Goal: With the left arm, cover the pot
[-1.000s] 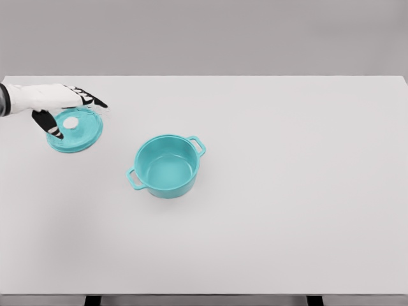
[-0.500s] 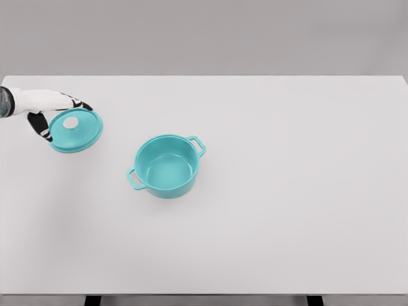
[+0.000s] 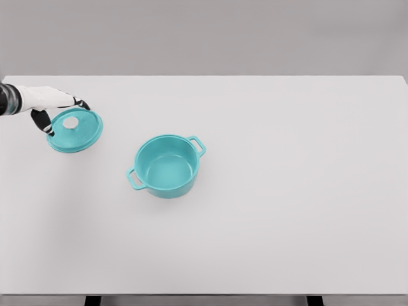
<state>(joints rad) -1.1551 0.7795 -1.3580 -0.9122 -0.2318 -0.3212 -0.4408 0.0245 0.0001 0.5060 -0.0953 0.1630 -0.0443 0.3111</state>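
- Mid-table: teal pot [image 3: 167,166] upright, uncovered, nothing inside.
- Teal lid [image 3: 75,129] with white knob, far left of white table [image 3: 287,191], well apart from pot.
- Left hand [image 3: 48,102] reaches in from left edge, fingers open at lid's rim.

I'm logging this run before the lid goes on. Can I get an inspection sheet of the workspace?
Surface: white table, flat.
Job's things: teal pot open, upright, near the middle; teal lid with white knob, at far left, apart from the pot.
Clutter: nothing seen.
Grippers: left hand at the lid's far-left edge, fingers open at its rim; right hand not in view.
Cables: nothing seen.
Surroundings: plain grey wall.
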